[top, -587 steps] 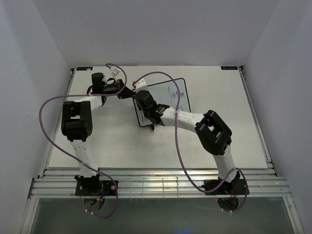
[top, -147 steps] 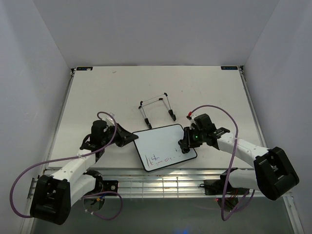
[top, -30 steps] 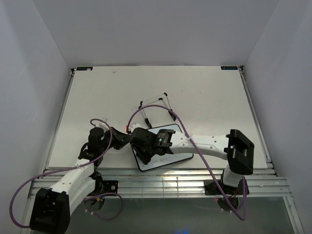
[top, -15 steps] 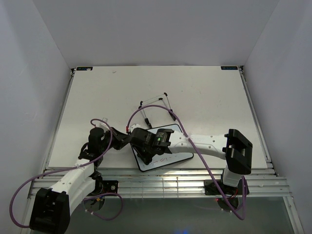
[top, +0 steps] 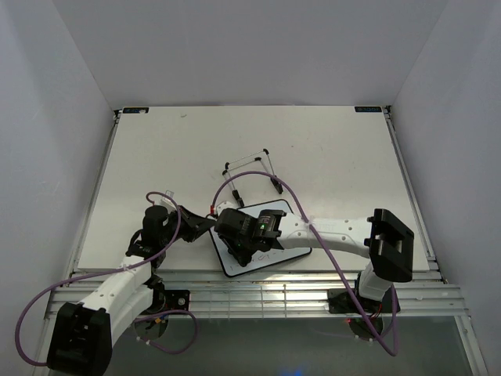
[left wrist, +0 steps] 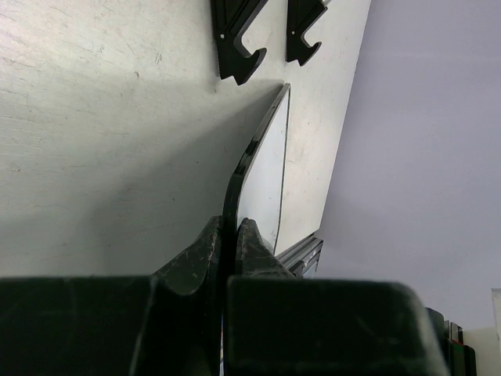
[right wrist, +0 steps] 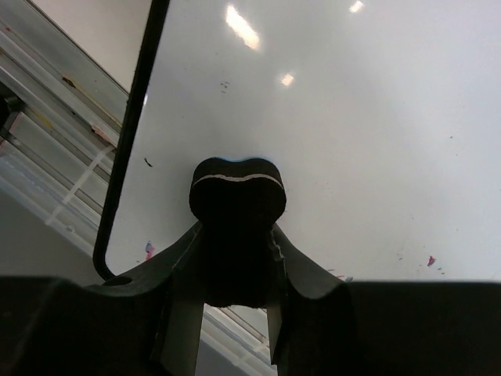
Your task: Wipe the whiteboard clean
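The whiteboard [top: 275,258] is held up at a tilt near the table's front edge, in a thin black frame. My left gripper [top: 205,225] is shut on its left edge; in the left wrist view the frame [left wrist: 258,149] runs edge-on out from between the left gripper's [left wrist: 228,227] tips. My right gripper [top: 241,241] hovers over the board's left part, shut on a small black bone-shaped eraser [right wrist: 237,196] pressed to the white surface [right wrist: 352,110]. Small red and blue specks [right wrist: 149,251] and faint marker scribbles show near the board's rim.
The black wire stand [top: 250,168] lies on the table just behind the board, its hooked feet [left wrist: 235,35] visible past the board's far corner. The slatted front rail [top: 258,283] runs right next to the board's near edge.
My right gripper has slid the eraser a short way across the board's left part, and the right elbow has shifted slightly right. The left gripper keeps its hold without moving.
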